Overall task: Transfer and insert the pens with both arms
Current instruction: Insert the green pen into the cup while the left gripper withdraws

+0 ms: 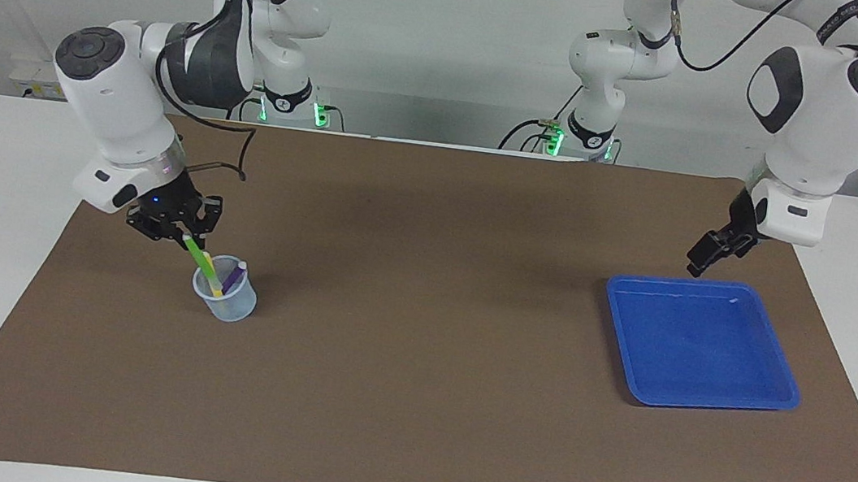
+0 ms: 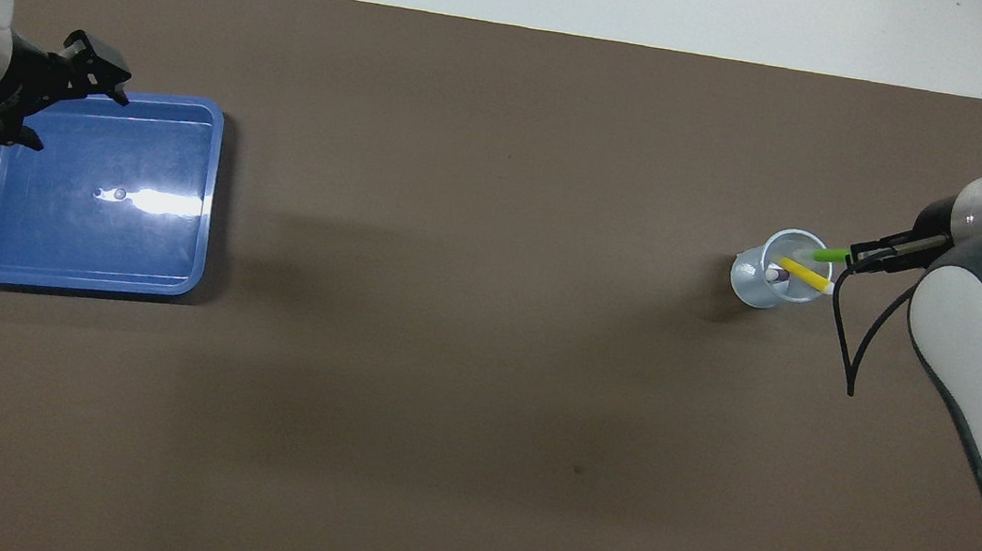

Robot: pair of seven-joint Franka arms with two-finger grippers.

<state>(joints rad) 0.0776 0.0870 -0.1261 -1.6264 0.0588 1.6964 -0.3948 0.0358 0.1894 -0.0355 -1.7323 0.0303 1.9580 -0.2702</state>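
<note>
My right gripper (image 1: 183,234) (image 2: 865,259) is shut on the upper end of the green pen (image 1: 196,254) (image 2: 829,256). The pen is tilted, and its lower end dips inside the rim of a clear plastic cup (image 1: 234,307) (image 2: 754,282) at the right arm's end of the mat. A yellow pen (image 1: 215,288) (image 2: 802,274) and a purple pen (image 1: 232,277) (image 2: 774,275) lean inside the same cup. My left gripper (image 1: 709,256) (image 2: 58,103) hangs open and holds nothing, raised by the edge of the blue tray.
The blue tray (image 1: 712,404) (image 2: 73,281) lies on the brown mat (image 1: 409,402) at the left arm's end. A black cable (image 2: 850,361) loops down from the right wrist beside the cup. White table borders the mat on three sides.
</note>
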